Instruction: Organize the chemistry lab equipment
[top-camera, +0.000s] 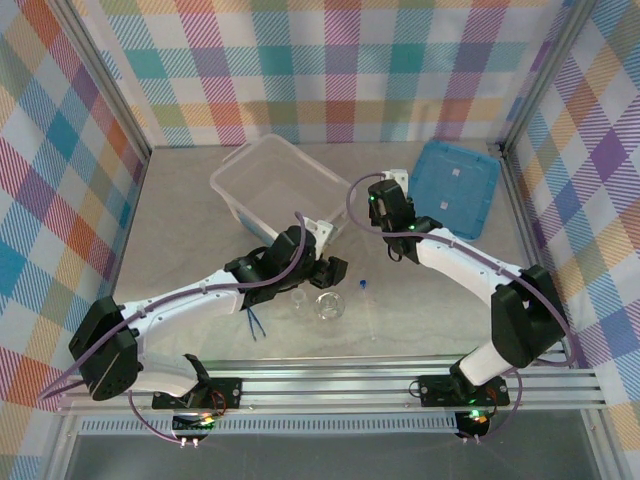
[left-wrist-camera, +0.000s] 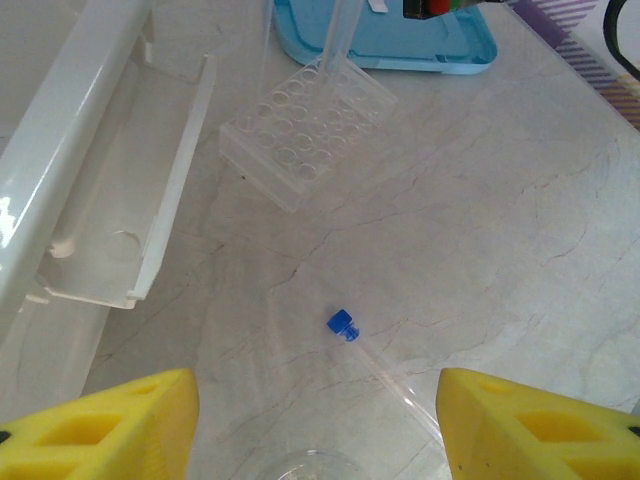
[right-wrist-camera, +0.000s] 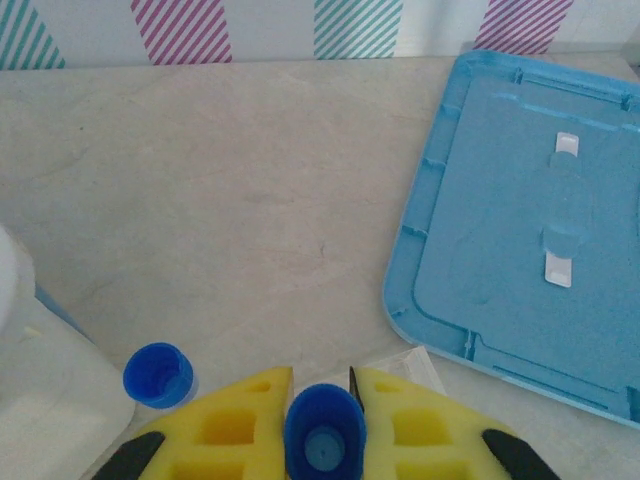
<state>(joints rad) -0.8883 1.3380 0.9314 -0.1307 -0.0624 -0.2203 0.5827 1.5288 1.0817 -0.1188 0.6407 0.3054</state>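
A blue-capped tube sits clamped upright in the right end effector, apparently over the clear rack, just beside a second capped tube. The left end effector hangs wide and empty above another tube lying flat on the bench, near the flask. That thin round tube could roll or squirt from the fingers on closing, and a misaligned well could tip the light rack.

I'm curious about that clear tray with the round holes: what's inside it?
Two thin clear tubes stand in the clear rack's far holes; the other holes look empty. The right gripper pinches one tube's blue cap, and its fingers cover the tube beneath.
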